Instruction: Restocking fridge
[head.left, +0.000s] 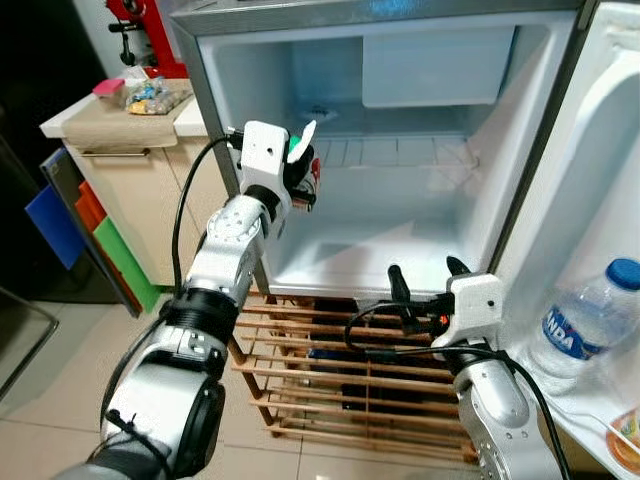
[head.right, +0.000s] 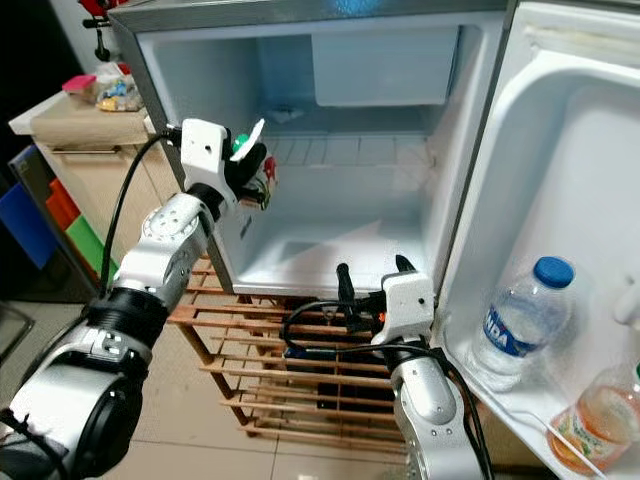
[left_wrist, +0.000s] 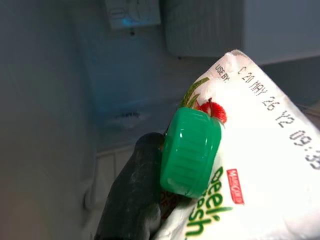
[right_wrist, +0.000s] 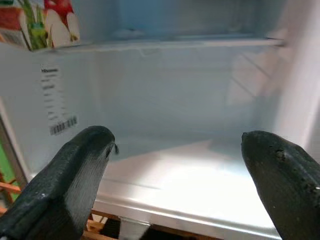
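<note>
Left eye view. The fridge (head.left: 520, 150) stands open, its wire shelf (head.left: 400, 152) bare of goods. The left gripper (head.left: 300, 172) is raised at the left edge of the fridge opening, clenched around a juice carton (head.left: 303, 150) with a green cap, level with the wire shelf. The right gripper (head.left: 428, 285) sits lower, near the front lip of the fridge floor, fingers spread and holding nothing. A water bottle (head.left: 585, 320) stands in the door shelf (head.left: 590, 405) at right. A wooden rack (head.left: 330, 385) lies under the fridge. A counter (head.left: 110, 120) at far left carries a bag of small items (head.left: 152, 97).

Right eye view. The same arrangement; beside the water bottle, nearer the camera, an orange drink bottle (head.right: 597, 420) occupies the door shelf.

Left wrist view. The carton's green cap (left_wrist: 190, 152) and printed use-by date appear close up, with one black finger (left_wrist: 132, 195) pressed against the carton's side. The fridge's back wall lies beyond.

Right wrist view. Two black fingertips (right_wrist: 70, 175) stand well apart before the bare fridge floor (right_wrist: 190, 180); the carton shows at one corner.
</note>
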